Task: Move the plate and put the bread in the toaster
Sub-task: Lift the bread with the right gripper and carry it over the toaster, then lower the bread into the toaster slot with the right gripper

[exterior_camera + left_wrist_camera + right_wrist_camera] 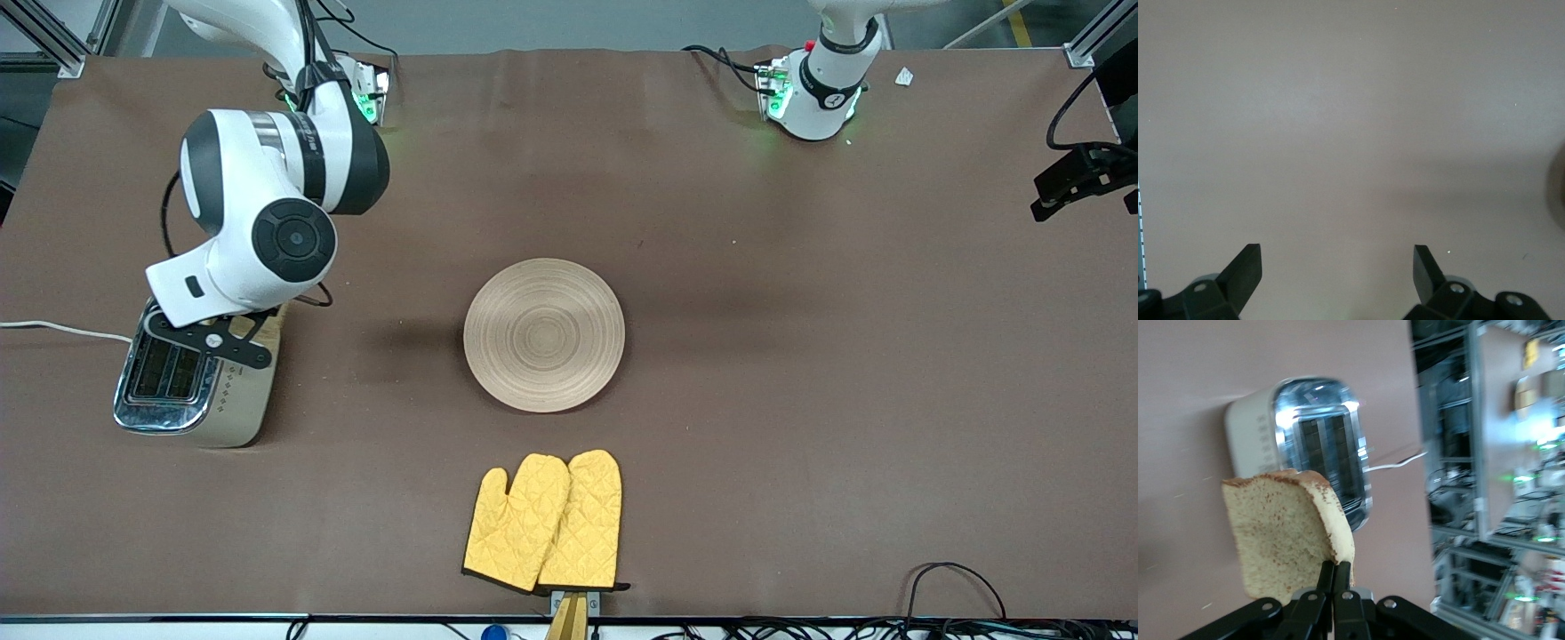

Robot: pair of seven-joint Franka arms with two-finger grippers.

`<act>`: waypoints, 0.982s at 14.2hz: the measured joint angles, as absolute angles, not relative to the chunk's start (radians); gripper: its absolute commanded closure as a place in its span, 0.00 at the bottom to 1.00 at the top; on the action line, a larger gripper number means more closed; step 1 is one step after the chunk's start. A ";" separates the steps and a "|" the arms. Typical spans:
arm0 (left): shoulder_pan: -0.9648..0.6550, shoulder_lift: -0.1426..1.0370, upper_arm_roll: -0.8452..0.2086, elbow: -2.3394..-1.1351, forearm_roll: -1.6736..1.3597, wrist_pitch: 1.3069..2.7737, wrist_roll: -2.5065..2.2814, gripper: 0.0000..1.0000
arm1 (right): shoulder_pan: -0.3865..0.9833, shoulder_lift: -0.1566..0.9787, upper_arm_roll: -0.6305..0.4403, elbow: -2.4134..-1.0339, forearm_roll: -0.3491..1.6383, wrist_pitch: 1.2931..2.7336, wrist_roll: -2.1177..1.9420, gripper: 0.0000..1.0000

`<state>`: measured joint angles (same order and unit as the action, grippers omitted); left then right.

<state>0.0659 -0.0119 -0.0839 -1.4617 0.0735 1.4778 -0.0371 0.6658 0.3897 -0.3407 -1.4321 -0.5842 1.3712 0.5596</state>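
- two arms in the scene; the right gripper (1333,577) hangs over the toaster (197,388) at the right arm's end of the table, fingers clamped on one edge of the bread (1288,532).
- the toaster's two slots (1323,453) are unfilled; a white cord (62,330) runs from it.
- the plate (544,335) lies bare at mid-table.
- yellow oven mitts (544,522) lie nearer the front camera than the plate.
- the left gripper (1337,270) waits over bare table (1351,120), fingers spread wide, holding nothing.
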 measured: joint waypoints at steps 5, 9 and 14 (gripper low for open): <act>0.066 -0.012 -0.084 -1.462 0.073 1.478 -0.037 0.00 | 0.660 0.394 -0.341 -1.565 -0.822 1.446 0.556 1.00; 0.066 -0.012 -0.084 -1.463 0.073 1.478 -0.037 0.00 | 0.615 0.397 -0.342 -1.634 -0.917 1.524 0.557 1.00; 0.066 -0.011 -0.084 -1.467 0.073 1.478 -0.037 0.00 | 0.586 0.397 -0.342 -1.638 -0.927 1.532 0.557 1.00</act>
<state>0.0659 -0.0109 -0.0839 -1.4672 0.0735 1.4781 -0.0370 0.5857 0.3972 -0.3417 -1.6377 -0.9273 1.5320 0.5566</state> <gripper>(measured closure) 0.000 0.974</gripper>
